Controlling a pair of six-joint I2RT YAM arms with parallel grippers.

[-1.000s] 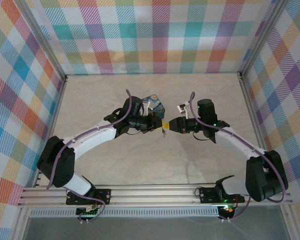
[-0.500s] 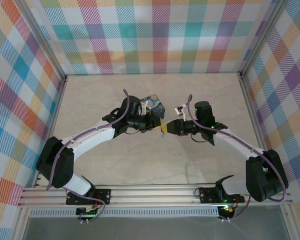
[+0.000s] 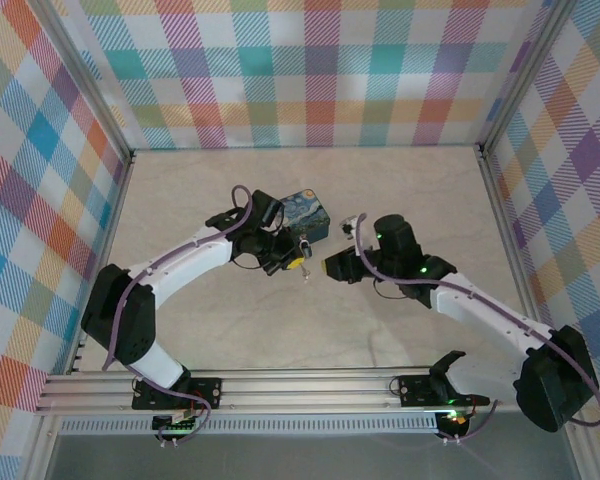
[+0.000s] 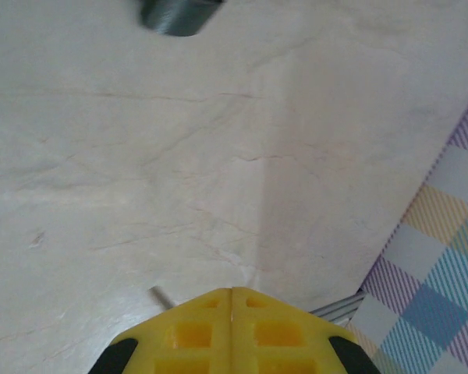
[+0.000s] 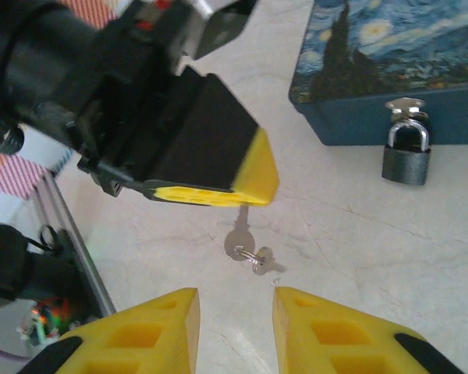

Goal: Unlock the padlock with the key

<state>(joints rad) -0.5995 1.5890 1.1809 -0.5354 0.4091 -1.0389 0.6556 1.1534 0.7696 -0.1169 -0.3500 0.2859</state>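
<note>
- Table (image 3: 230, 320): pale marbled top, with all the items below near its middle.
- Box (image 5: 390, 70): blue painted tin. I see it sitting as it did a second ago, with its front face turned toward my right wrist camera.
- Left gripper (image 5: 253, 187): the pads are pressed flat together. A second ago it met the right one tip to tip; it has since swung away to the left.
- Right gripper (image 5: 234, 312): the fingers are spread with nothing between them. It has backed off and now looks across at the left tip.
- Padlock (image 5: 406, 156): it hangs closed on the box's front hasp, untouched.
- Key (image 5: 238, 241): on a small ring, just below the left tip, with its blade running up under the yellow pad. I judge that it hangs above the table, and that the tip still pinches it.
- Meaning for the task: the meeting of the two tips is over. I must keep hold of the key while lining it up with the padlock.
</note>
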